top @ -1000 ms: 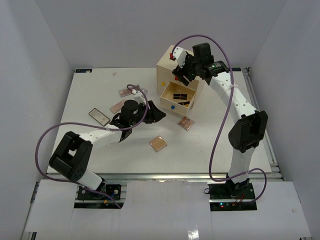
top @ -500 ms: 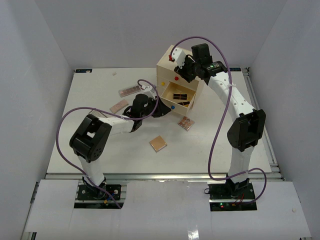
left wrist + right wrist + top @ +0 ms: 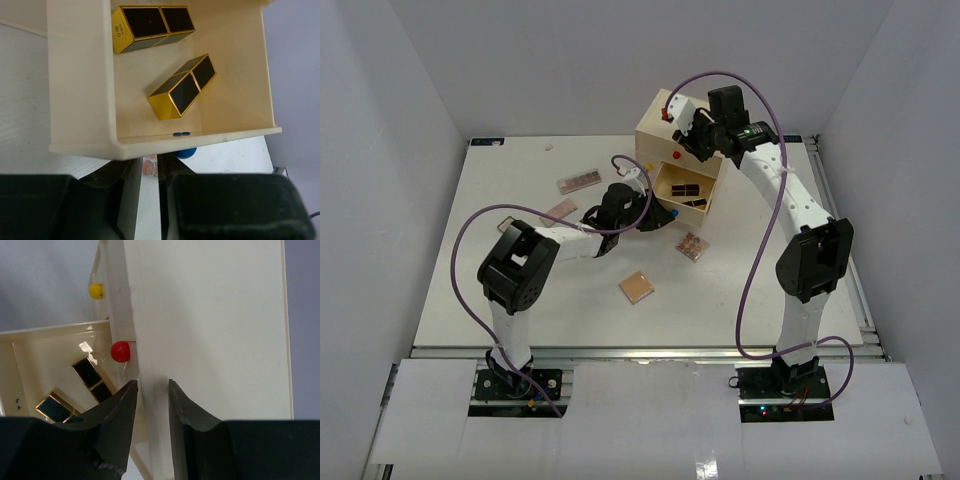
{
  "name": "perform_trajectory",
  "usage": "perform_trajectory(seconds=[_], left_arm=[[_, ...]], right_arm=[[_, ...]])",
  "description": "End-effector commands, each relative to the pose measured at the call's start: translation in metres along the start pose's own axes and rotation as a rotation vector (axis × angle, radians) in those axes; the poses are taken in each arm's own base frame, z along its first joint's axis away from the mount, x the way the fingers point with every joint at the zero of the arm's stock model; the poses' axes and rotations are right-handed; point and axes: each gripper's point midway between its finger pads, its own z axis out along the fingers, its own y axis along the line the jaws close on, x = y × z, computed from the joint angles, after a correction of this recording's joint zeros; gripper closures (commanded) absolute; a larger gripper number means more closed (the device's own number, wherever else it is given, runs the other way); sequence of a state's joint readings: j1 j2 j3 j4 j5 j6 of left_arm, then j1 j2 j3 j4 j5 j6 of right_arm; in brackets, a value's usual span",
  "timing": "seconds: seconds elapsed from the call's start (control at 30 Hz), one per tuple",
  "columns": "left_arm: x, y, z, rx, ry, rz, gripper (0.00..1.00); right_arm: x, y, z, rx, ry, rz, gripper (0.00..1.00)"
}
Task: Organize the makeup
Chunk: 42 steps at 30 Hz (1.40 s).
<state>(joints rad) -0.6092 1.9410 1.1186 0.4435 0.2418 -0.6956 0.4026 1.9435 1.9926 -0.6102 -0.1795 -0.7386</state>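
The cream chest (image 3: 658, 132) stands at the back, its lower right drawer (image 3: 662, 181) pulled out. Two black-and-gold lipstick tubes (image 3: 152, 27) (image 3: 182, 86) lie inside it. My left gripper (image 3: 660, 216) sits low at the drawer's front, just left of the blue knob (image 3: 186, 152). Its jaws are almost together with nothing between them. My right gripper (image 3: 150, 390) is closing on the chest's top front edge, beside the red knob (image 3: 120, 351). On the table lie a peach compact (image 3: 637, 287), a patterned palette (image 3: 692, 246), a pink palette (image 3: 579, 181) and another compact (image 3: 558, 212).
White walls enclose the table on three sides. Purple cables loop from both arms, the left one over the table's left half. A yellow knob (image 3: 96, 290) shows on the drawer beside the open one. The left arm's links lie low across the table's middle.
My left arm has swung right from mid-table to the drawer's front, its jaws closing. My right gripper's jaws have closed in on the chest's top edge.
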Motion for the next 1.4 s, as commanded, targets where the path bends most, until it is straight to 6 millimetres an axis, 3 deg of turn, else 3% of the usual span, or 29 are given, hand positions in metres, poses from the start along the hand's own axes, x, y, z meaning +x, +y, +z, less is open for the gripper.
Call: perform_trajectory(seconds=[0.0,0.3,0.63,0.97,1.37], left_arm=[[-0.059,-0.025,0.008,0.024,-0.188,0.03,0.71],[-0.079,-0.026,0.0,-0.001,-0.275,0.051,0.71],[-0.096,-0.017,0.005,-0.058,-0.353,0.048,0.71],[-0.111,-0.02,0.034,-0.045,-0.365,0.052,0.7],[-0.114,-0.007,0.065,-0.059,-0.392,-0.044,0.68]], right_arm=[[0.014,0.041,0.008,-0.153,0.032,0.049,0.63],[0.019,0.046,0.01,-0.17,0.046,0.052,0.64],[0.021,0.049,0.012,-0.185,0.051,0.056,0.65],[0.021,0.053,0.013,-0.208,0.049,0.063,0.65],[0.024,0.062,0.021,-0.237,0.055,0.079,0.65]])
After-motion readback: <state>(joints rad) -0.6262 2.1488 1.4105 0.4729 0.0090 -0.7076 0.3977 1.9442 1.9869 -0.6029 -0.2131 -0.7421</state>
